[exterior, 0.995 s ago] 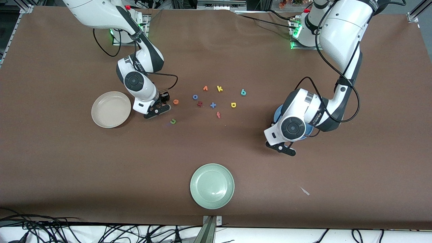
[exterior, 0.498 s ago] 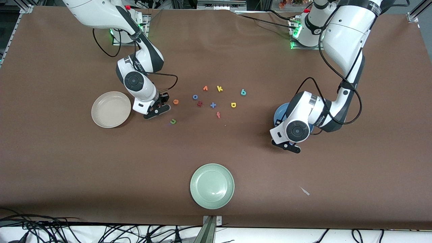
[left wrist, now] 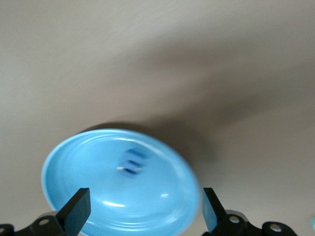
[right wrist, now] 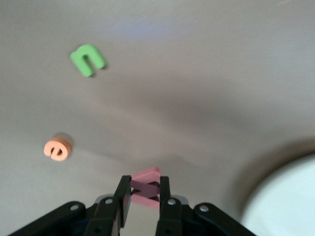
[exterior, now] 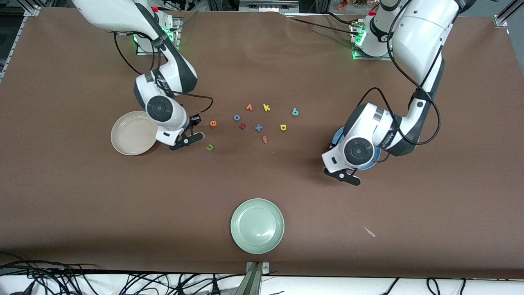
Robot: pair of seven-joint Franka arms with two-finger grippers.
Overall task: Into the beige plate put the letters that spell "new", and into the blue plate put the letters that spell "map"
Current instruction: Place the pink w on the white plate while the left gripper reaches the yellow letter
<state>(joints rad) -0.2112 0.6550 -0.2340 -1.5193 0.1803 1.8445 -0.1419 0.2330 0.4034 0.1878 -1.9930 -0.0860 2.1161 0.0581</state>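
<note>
My right gripper (right wrist: pixel 145 185) is shut on the pinkish-red w (right wrist: pixel 148 175), held just above the table beside the beige plate (exterior: pixel 130 135). The orange e (exterior: pixel 213 123) and green n (exterior: pixel 210 147) lie on the table beside it, toward the left arm's end. My left gripper (left wrist: pixel 143 202) hangs open over the blue plate (left wrist: pixel 88 167), and the blue m (left wrist: pixel 133 163) lies in that plate. In the front view the left hand covers most of the blue plate (exterior: pixel 336 138). The yellow a (exterior: pixel 283 128) and teal p (exterior: pixel 295 112) lie among the loose letters at mid-table.
Other loose letters lie at mid-table: an orange v (exterior: pixel 249 107), yellow k (exterior: pixel 266 107), blue o (exterior: pixel 236 117), dark red h (exterior: pixel 242 126), a blue cross-shaped one (exterior: pixel 258 128) and a red f (exterior: pixel 265 139). A pale green plate (exterior: pixel 257 225) sits near the front edge.
The right gripper shut on the w and shifted with it toward the beige plate. The left gripper opened over the blue plate, where the m now lies.
</note>
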